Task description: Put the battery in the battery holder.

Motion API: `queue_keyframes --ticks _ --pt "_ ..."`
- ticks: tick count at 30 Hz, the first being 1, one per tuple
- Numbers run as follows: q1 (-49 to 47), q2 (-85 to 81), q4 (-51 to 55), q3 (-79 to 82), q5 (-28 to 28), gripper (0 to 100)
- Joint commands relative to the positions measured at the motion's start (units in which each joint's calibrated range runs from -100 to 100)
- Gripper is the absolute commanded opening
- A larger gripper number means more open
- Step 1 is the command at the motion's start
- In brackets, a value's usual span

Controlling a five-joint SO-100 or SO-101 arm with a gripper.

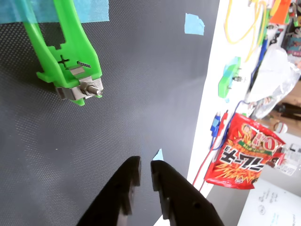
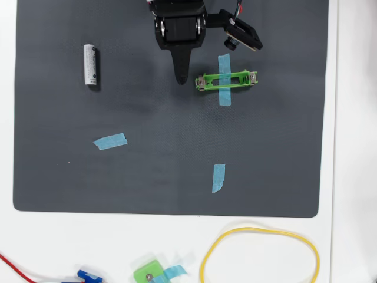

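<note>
A dark mat on a white table, with clutter at the edges

We see a dark grey textured mat covering most of a white table, lit evenly, with three loose strips of blue tape stuck on it. In the overhead view a yellow cable loop and a small green block lie on the table's near edge. In the wrist view a red snack bag lies beyond the mat.

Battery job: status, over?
Gripper nearly shut, empty, poised just left of the battery holder in the overhead view. Battery untouched, far left on the mat. Holder taped down, slot empty. Path between clear.
</note>
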Motion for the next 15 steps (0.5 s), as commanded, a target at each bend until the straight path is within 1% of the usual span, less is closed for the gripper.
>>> queue_keyframes --ticks 1,15 --pt "-0.1 -0.5 0.2 0.3 0.0 0" --pt "0.2 -0.5 0.2 0.3 -0.1 0"
